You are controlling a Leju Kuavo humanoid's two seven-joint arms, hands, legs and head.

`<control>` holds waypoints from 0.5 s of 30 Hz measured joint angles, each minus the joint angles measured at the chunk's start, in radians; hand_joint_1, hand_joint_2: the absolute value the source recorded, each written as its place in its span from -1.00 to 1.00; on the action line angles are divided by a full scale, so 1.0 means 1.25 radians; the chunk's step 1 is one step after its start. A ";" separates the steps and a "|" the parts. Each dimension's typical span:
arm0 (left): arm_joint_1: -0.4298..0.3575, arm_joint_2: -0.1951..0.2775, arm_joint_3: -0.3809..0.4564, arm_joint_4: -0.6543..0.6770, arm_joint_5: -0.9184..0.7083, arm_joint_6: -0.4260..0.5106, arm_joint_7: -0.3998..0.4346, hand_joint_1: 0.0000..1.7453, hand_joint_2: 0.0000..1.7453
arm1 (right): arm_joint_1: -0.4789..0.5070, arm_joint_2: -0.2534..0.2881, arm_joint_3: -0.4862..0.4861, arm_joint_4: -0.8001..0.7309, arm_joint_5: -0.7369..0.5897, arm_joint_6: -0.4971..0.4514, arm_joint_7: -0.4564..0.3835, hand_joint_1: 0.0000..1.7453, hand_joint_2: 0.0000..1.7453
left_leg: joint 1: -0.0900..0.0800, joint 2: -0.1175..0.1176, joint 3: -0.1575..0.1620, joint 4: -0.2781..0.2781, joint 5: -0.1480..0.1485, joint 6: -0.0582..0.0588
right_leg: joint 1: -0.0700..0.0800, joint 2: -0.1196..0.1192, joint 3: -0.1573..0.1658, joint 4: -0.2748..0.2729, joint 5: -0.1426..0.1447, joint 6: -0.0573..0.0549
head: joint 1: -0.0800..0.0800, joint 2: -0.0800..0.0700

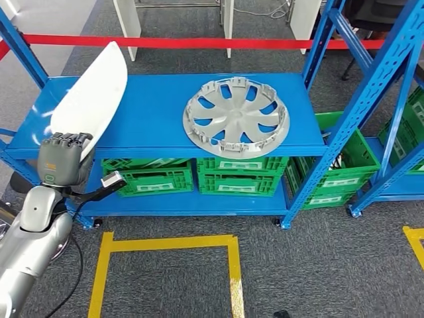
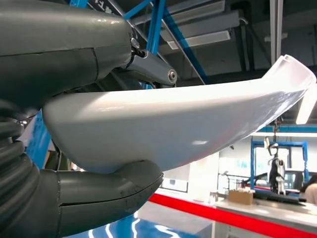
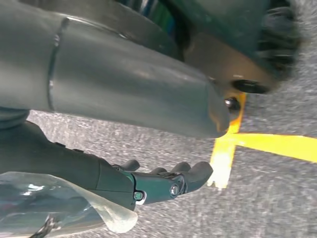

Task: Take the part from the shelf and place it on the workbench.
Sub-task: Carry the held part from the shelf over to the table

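Note:
The part is a long, curved white panel (image 1: pixel 90 96). My left hand (image 1: pixel 62 159) grips its near end at the left front corner of the blue shelf (image 1: pixel 150 112), and the panel slants up and away over the shelf top. In the left wrist view the white panel (image 2: pixel 179 124) sits clamped between the thick thumb and the fingers (image 2: pixel 75 59) of that hand. My right hand (image 3: pixel 160 183) hangs over the grey carpet with its fingers stretched out and nothing in them.
A silver wheel cover (image 1: pixel 236 116) lies on the shelf top, right of centre. Green crates (image 1: pixel 240 173) fill the lower level. A second blue rack (image 1: pixel 390 86) stands at the right. Yellow tape (image 1: pixel 169 244) marks a square on the carpet, and a red barrier tape (image 1: pixel 200 42) runs behind.

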 joint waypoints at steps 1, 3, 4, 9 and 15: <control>0.003 0.003 0.003 -0.004 0.003 0.001 0.000 1.00 1.00 | -0.002 0.000 0.000 0.000 0.000 0.000 0.000 -1.00 -1.00 | -0.001 0.000 -0.009 0.004 0.007 -0.003 | 0.001 0.001 0.047 -0.063 -0.003 -0.003 | -0.001 0.000; 0.012 0.011 0.010 -0.015 0.012 0.003 -0.002 1.00 1.00 | -0.005 0.001 0.000 0.000 0.000 0.000 -0.002 -1.00 -1.00 | 0.000 0.002 -0.019 0.009 0.021 -0.011 | 0.005 0.003 0.100 -0.143 -0.022 -0.008 | -0.002 0.000; 0.017 0.016 0.014 -0.021 0.017 0.004 -0.003 1.00 1.00 | -0.005 0.002 0.000 0.000 0.000 0.000 -0.003 -1.00 -1.00 | 0.001 0.003 -0.021 0.009 0.028 -0.015 | 0.007 0.003 0.103 -0.155 -0.023 -0.011 | -0.002 0.000; 0.054 0.047 0.043 -0.056 0.040 0.006 -0.014 1.00 1.00 | -0.008 0.013 0.000 -0.004 -0.008 0.007 -0.011 -1.00 -1.00 | 0.011 0.000 -0.056 0.106 -0.073 -0.042 | 0.004 -0.005 0.065 -0.160 0.022 -0.039 | -0.005 0.000; 0.090 0.066 0.082 -0.084 0.057 0.006 -0.043 1.00 1.00 | -0.012 0.018 0.000 -0.005 -0.014 0.004 -0.025 -1.00 -1.00 | 0.032 0.000 0.017 0.168 -0.087 -0.062 | 0.005 -0.009 -0.014 -0.145 0.076 -0.031 | -0.008 0.000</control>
